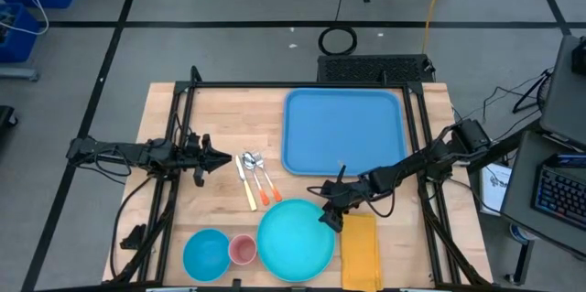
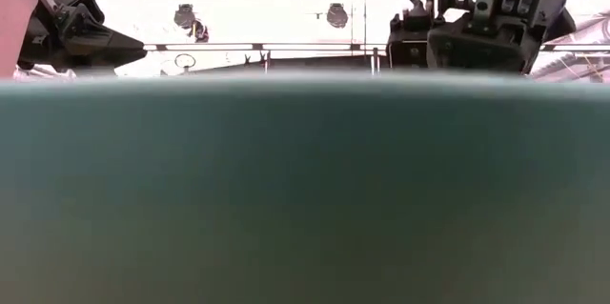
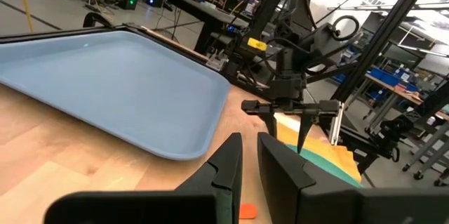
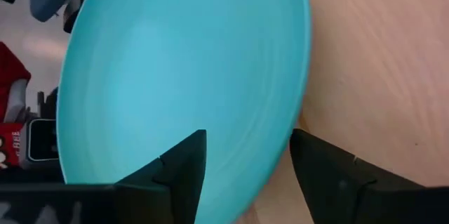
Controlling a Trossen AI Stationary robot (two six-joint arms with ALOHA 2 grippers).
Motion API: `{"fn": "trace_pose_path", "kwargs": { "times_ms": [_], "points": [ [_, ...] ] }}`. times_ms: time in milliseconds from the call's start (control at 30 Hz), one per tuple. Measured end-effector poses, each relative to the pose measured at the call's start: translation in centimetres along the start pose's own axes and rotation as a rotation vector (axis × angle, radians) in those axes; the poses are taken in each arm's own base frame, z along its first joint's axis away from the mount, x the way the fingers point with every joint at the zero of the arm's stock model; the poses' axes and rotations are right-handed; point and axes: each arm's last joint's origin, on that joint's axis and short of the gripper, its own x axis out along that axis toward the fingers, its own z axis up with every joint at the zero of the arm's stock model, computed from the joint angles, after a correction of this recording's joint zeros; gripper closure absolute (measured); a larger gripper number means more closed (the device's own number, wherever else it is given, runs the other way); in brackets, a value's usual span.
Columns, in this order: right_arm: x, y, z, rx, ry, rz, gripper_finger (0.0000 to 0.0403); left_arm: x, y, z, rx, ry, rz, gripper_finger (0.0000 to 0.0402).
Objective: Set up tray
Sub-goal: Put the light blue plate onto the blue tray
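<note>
Looking straight down from above, I see my right fingers (image 1: 328, 218) hanging at the far right edge of the plate (image 1: 295, 239), between it and the yellow cloth (image 1: 360, 250), while my left fingers (image 1: 222, 157) wait over the left part of the counter (image 1: 430, 136), pointing toward the cutlery (image 1: 254, 178). The tray (image 1: 343, 130) lies flat at the far middle of the counter, bare, well apart from the plate; a blue bowl (image 1: 206, 253) and a pink cup (image 1: 242, 250) stand to the left of the plate along the near edge. At counter height the plate's rim (image 2: 305, 190) fills nearly the whole picture, with one of my arms (image 2: 76, 32) above it at one side and the other (image 2: 486, 18) at the other side. From my left wrist, my left fingers (image 3: 250, 155) stand nearly pressed together with only a thin slit between them and nothing held; beyond them the tray (image 3: 119, 83) rests on the wood, and farther off my right fingers (image 3: 300, 122) point down, spread, above the yellow cloth (image 3: 316, 143). From my right wrist, my right fingers (image 4: 247, 155) are spread wide over the rim of the plate (image 4: 175, 69), one finger above the turquoise surface and the other above the bare wood beside it, gripping nothing.
</note>
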Motion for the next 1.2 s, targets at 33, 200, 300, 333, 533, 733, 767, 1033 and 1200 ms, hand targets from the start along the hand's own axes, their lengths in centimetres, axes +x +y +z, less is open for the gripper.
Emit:
{"fn": "trace_pose_path", "kwargs": {
  "times_ms": [33, 200, 300, 333, 533, 733, 767, 1033, 1200],
  "points": [
    [0.00, -0.01, -0.01, -0.001, 0.001, 0.000, 0.0218, 0.00, 0.00, -0.01, 0.000, 0.001, 0.000, 0.0353],
    [0.00, 0.00, 0.01, -0.001, -0.001, 0.002, 0.0259, 0.00, 0.01, -0.02, 0.000, 0.002, 0.001, 0.0353],
    [0.00, 0.00, 0.01, -0.013, -0.001, 0.002, 0.0288, 0.00, 0.01, -0.01, 0.001, 0.002, 0.001, 0.0353],
    [0.00, 0.00, 0.02, -0.015, -0.001, 0.002, 0.0298, 0.00, 0.00, -0.01, 0.001, 0.002, 0.001, 0.0353],
    [-0.02, -0.19, 0.20, -0.026, -0.005, -0.002, 0.0351, 0.00, 0.01, -0.03, 0.001, 0.003, 0.002, 0.0353],
    [-0.07, -0.61, 0.44, -0.037, -0.004, -0.024, 0.0397, 0.00, 0.01, -0.02, 0.002, 0.003, 0.002, 0.0353],
    [-0.08, -0.71, 0.48, -0.037, -0.005, -0.031, 0.0398, 0.00, 0.01, -0.02, 0.002, 0.003, 0.002, 0.0353],
    [-0.11, -0.87, 0.53, -0.037, 0.001, -0.039, 0.0401, 0.00, 0.01, -0.02, 0.008, 0.003, 0.002, 0.0353],
    [-0.17, -0.84, 0.55, -0.040, -0.001, -0.037, 0.0402, 0.00, 0.01, -0.02, 0.008, 0.003, 0.002, 0.0353]
  ]
}}
